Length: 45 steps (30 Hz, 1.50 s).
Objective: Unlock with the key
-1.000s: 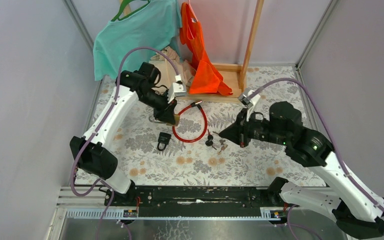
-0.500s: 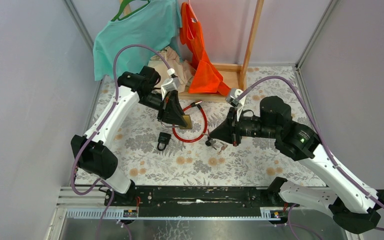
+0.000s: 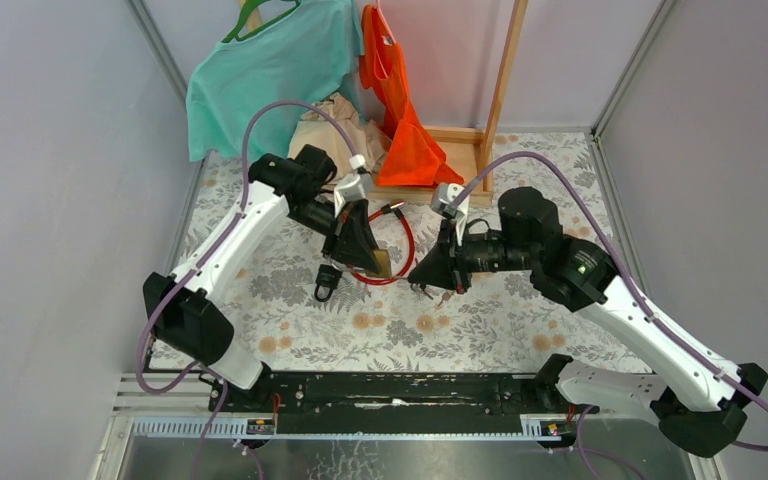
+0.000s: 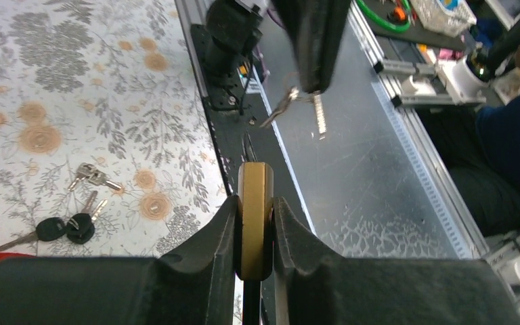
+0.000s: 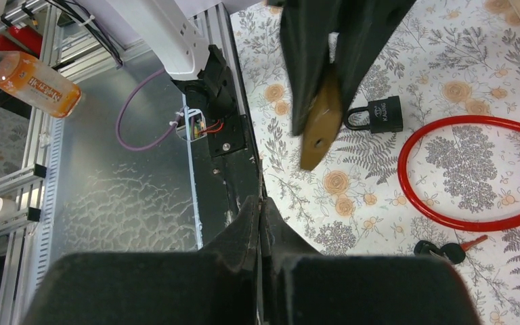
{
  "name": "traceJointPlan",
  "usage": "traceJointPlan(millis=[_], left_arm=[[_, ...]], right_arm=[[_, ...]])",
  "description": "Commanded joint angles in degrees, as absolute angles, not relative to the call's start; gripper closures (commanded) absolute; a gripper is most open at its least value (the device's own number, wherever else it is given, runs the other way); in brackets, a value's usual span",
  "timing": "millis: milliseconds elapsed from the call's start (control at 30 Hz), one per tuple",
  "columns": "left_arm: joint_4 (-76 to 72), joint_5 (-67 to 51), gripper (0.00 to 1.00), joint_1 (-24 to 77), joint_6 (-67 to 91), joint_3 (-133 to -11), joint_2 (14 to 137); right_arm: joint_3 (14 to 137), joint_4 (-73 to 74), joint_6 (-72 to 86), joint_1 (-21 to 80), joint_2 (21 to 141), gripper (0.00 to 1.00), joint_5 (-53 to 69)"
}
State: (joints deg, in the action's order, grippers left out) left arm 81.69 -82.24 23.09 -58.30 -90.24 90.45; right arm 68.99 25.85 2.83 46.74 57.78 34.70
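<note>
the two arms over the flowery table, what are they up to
The left gripper has its jaws closed on a brass padlock, held up off the table. The right gripper faces it with jaws shut on a key. The key is not in the lock yet; there is a gap between them. A black padlock and spare keys lie on the table below.

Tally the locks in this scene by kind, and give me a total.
Padlocks: 2, the brass padlock in the left gripper and the black padlock.
Cable locks: 1, the red cable lock.
Total: 3 locks.
</note>
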Motion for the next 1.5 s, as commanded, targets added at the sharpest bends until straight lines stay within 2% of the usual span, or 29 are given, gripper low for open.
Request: traceJointPlan(millis=[0, 1467], left_arm=[[83.06, -80.74, 1.00, 25.98, -62.26, -89.15, 85.45], [83.06, -81.02, 1.00, 26.02, -62.51, -90.75, 84.47]], right_arm=[[72.43, 24.72, -0.13, 46.34, 60.13, 1.00, 38.55], [69.94, 20.99, -1.28, 46.21, 61.79, 1.00, 36.09]])
